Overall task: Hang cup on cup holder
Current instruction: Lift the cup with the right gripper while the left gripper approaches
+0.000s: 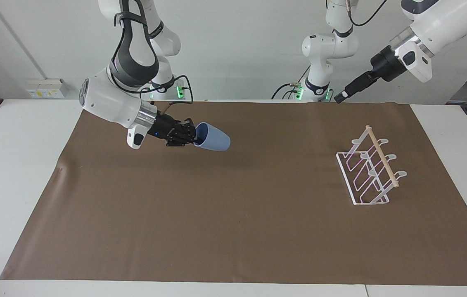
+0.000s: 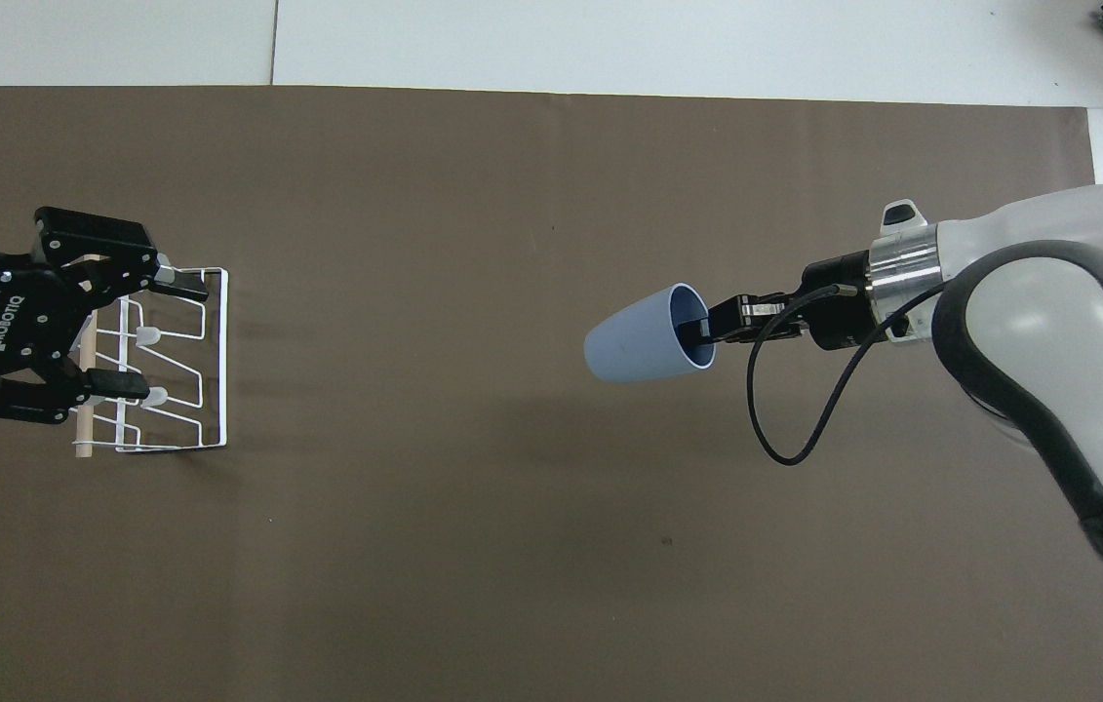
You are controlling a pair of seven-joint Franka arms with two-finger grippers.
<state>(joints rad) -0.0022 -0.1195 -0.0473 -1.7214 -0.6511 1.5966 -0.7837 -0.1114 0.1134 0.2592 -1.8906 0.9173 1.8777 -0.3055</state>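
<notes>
Holding: right gripper [image 1: 194, 136] pinches the cup [image 1: 213, 142] by its rim, one finger inside the mouth.
Cup: in the air, tipped on its side over the brown mat [image 1: 233, 231], base pointing toward the left arm's end.
Holder [image 1: 368, 169]: standing on the mat at the left arm's end, well apart from the cup.
Left gripper [image 2: 146, 336]: raised above the holder, jaws spread wide, gripping nothing.
</notes>
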